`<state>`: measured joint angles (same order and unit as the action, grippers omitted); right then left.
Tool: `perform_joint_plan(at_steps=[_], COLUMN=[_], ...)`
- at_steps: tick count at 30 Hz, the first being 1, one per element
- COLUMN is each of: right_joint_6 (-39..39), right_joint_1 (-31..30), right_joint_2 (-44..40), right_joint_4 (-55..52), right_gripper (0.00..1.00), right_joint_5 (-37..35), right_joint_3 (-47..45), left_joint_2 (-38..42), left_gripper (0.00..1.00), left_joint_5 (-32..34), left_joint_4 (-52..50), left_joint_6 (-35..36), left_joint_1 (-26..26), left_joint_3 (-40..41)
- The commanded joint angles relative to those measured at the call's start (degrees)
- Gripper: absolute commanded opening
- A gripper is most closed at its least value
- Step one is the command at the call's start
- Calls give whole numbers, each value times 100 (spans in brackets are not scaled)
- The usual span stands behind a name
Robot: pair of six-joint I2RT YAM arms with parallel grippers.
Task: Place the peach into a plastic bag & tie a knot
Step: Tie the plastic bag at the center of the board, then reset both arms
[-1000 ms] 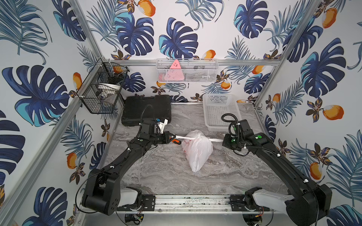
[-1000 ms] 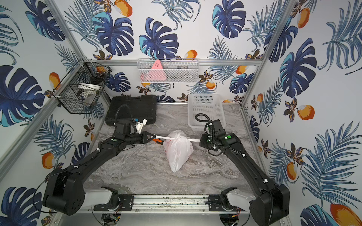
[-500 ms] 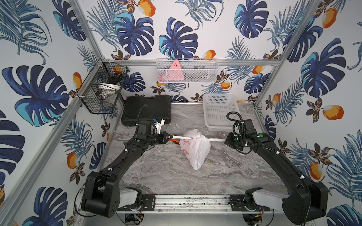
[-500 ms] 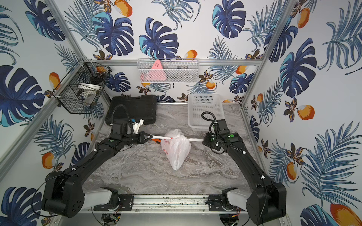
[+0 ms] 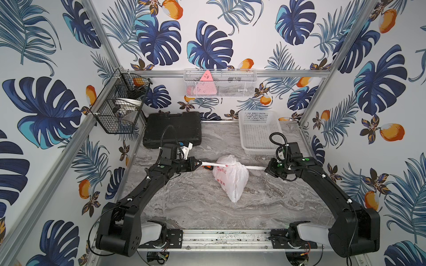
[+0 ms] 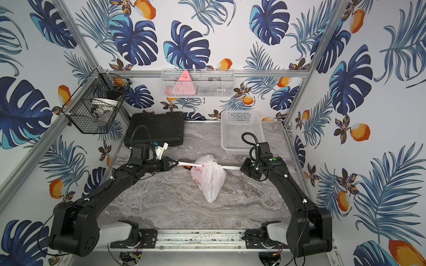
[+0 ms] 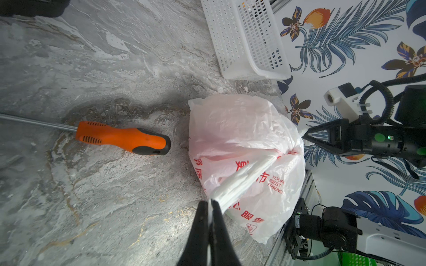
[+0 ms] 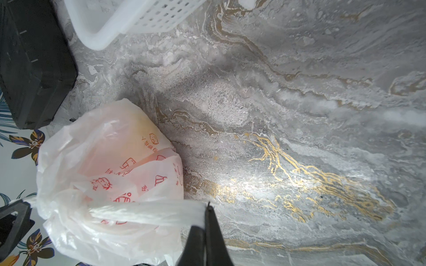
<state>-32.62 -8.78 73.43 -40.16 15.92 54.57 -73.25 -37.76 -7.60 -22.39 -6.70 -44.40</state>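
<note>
the plastic bag (image 5: pixel 230 178) (image 6: pixel 208 180) lies on its side on the table (image 5: pixel 196 207), in the middle between the two arms, its closed bottom corner toward the front rail. its two handles meet at the knot (image 5: pixel 238 164) (image 6: pixel 213 164) on the top of the bag and run out sideways as taut white twisted strands. the left gripper (image 5: pixel 200 164) (image 7: pixel 210 202) is clamped on the end of one strand, jaws pressed nearly together with the plastic between them. the right gripper (image 5: pixel 266 169) (image 8: pixel 207 207) pinches the other strand the same way. red print shows on the bag (image 7: pixel 242 161), and a pale orange tint shows through its side (image 8: pixel 103 184); what is inside cannot be told.

compared with a second ago, the left gripper stands farther from the bag, so more of its strand is stretched out. the right gripper has moved lower and a little to the right, and the bag sits in nearly the same place.

an orange-handled screwdriver (image 7: pixel 122 139) lies on the table just beside the bag, on the left arm's side. a white basket (image 5: pixel 244 138) stands behind the bag to the right. a black case (image 5: pixel 173 126) lies at the back left.
</note>
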Motion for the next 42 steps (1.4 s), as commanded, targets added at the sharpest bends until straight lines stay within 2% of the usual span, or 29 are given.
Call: perform_joint_plan(at_steps=[1,6,8,10,11,12,13,14,15,17,20,22,24,26,28,29,33,37,39,42], right_joint_6=[-285,-360,-293,-144,-44,27,77,114,115,142,21,-135,-95,389,1077,1272,1624,1945,2362,2889], right_joint_1=[76,149,141,35,-57,-127,-163,-161,-153,-138,-85,-72,-72,-72,-72,-72,-11,-10,-1,9], right_joint_2=[14,-77,-70,1,69,111,128,117,60,-131,-320,-398,-452,-498,-463,-377,83,658,898,1394], right_joint_4=[-138,4,129,252,169,42,-124,-242,-332,-501,-501,-111,518,1575,2424,2725,3962,5899,7069,8728], right_gripper=[0,0,0,0,8,27,50,65,74,83,86,88,90,93,100,100,100,100,100,100], right_joint_5=[-1042,-1275,-957,-450,-365,-359,-395,-413,-493,-903,-1639,-2146,-2642,-2928,-3576,-4095,-5173,-5412,-5418,-5468], right_joint_3=[-54,-224,-207,-107,23,157,298,394,467,670,991,995,870,349,-102,-278,-990,-2043,-2564,-3048], left_joint_2=[37,53,60,112,166,204,271,368,461,669,995,1210,1388,1469,1466,1415,922,117,-215,-830], left_gripper=[0,0,0,0,6,18,31,41,47,59,68,71,76,81,95,99,99,99,99,99], left_joint_5=[872,1146,1057,670,453,332,373,531,713,1571,3110,4007,4637,5097,5437,5740,6734,7446,7558,7573], left_joint_4=[-168,-454,-383,-181,-121,-161,-351,-601,-820,-1418,-1597,-1238,-473,357,1004,1270,2299,3411,3759,4791], left_joint_6=[101,246,170,-2,-86,-111,-45,58,158,438,520,421,484,777,1394,1557,1586,1822,2036,2130], left_joint_1=[81,82,81,65,42,-12,-77,-119,-122,-121,-116,-120,-123,-238,-460,-536,-547,-548,-537,-450], left_joint_3=[37,17,35,51,30,-37,-145,-234,-310,-502,-551,-434,-119,245,521,638,1102,1493,1567,1815])
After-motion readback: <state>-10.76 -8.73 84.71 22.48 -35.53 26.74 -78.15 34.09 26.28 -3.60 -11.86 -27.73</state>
